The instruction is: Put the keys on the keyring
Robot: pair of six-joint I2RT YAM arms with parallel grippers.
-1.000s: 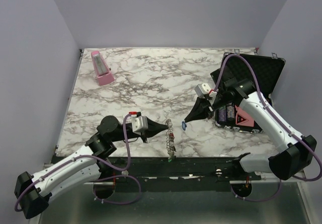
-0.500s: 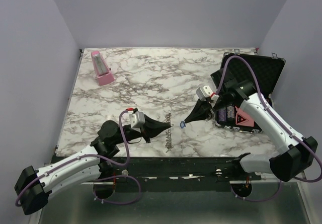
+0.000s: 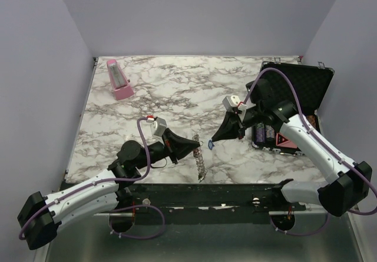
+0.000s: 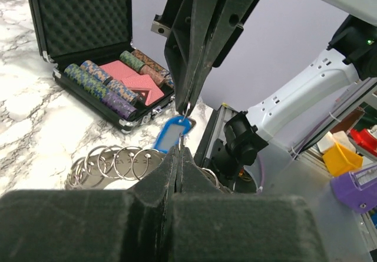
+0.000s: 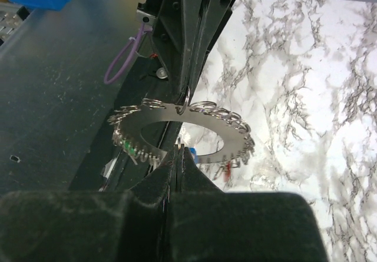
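The keyring is a flat grey toothed ring with many small wire loops; it hangs edge-on below my left gripper, which is shut on one rim loop. In the right wrist view the keyring spreads flat under the left gripper, with a green key and a red key hanging from it. My right gripper is shut on the small loop of the blue key, right beside the keyring. In the left wrist view the blue key dangles between my left gripper and right gripper.
An open black case with foam lid, stacked chips and red cards sits at the right, behind my right arm. A pink wedge-shaped object stands at the far left. The table's near edge lies just below the keyring.
My left gripper has turned in place, still holding the keyring. My right gripper has barely moved and still holds the blue key beside the keyring.
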